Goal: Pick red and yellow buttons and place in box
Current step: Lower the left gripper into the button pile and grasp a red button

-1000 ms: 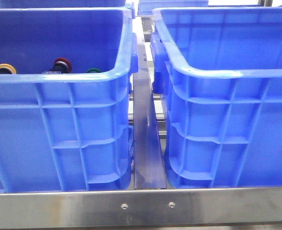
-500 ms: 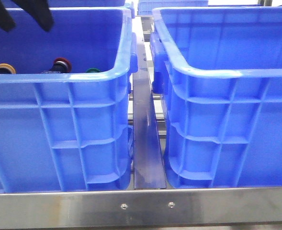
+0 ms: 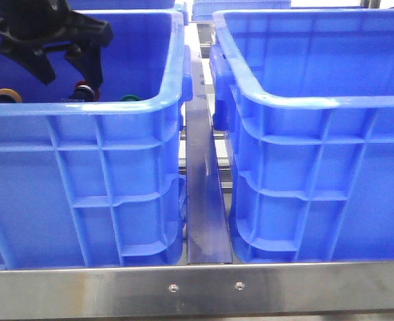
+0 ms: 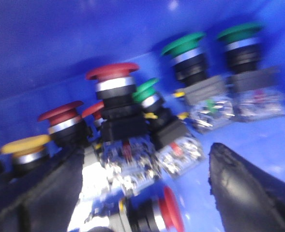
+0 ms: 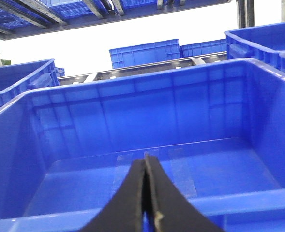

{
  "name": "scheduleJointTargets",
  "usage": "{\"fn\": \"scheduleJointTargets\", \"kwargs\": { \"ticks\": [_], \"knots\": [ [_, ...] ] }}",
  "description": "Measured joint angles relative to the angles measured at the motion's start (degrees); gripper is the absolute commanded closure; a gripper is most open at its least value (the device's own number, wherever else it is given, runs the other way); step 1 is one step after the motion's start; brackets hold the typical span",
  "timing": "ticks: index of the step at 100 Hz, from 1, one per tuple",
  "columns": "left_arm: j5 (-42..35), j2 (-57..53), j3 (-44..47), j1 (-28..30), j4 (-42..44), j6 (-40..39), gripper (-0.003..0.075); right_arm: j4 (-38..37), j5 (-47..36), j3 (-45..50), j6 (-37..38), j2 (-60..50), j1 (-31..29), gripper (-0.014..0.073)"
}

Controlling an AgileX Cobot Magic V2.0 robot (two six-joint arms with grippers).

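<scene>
The left blue crate (image 3: 176, 80) holds the buttons. In the front view a yellow button (image 3: 7, 95) and a red button (image 3: 83, 87) peek over its rim. My left gripper (image 3: 66, 70) is open and hangs inside this crate, just above the red button. In the blurred left wrist view its fingers (image 4: 248, 193) straddle a cluster of several red buttons (image 4: 112, 77), with another red one (image 4: 169, 217) lying on its side and a yellow button (image 4: 26, 145) beside them. My right gripper (image 5: 146, 162) is shut and empty, facing the empty right crate (image 5: 157, 96).
Green-capped buttons (image 4: 183, 46) sit among the red ones; one shows in the front view (image 3: 131, 98). The right crate (image 3: 317, 100) stands beside the left one with a metal rail (image 3: 207, 200) between. More blue crates (image 5: 142, 52) stand behind.
My left gripper has come down from above into the left crate, fingers apart, to just over the red button. The buttons and crates have not moved.
</scene>
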Motion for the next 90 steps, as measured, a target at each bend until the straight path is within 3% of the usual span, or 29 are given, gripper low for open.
{"fn": "scheduleJointTargets", "kwargs": {
  "ticks": [48, 60, 69, 86, 90],
  "knots": [
    [-3.7, 6.6, 0.0, 0.0, 3.3, -3.1, 0.0227, 0.0, 0.0, 0.0, 0.0, 0.0, 0.0, 0.0663],
    [-5.3, 7.4, -0.1, 0.0, 3.4, -3.2, 0.0257, 0.0, 0.0, 0.0, 0.0, 0.0, 0.0, 0.0663],
    [-5.6, 7.4, -0.1, 0.0, 3.4, -3.9, 0.0365, 0.0, 0.0, 0.0, 0.0, 0.0, 0.0, 0.0663],
    [-5.7, 7.4, -0.2, 0.0, 3.7, -4.6, 0.0724, 0.0, 0.0, 0.0, 0.0, 0.0, 0.0, 0.0663],
    [-5.7, 7.4, -0.3, 0.0, 3.8, -4.6, 0.0738, 0.0, 0.0, 0.0, 0.0, 0.0, 0.0, 0.0663]
  ]
}}
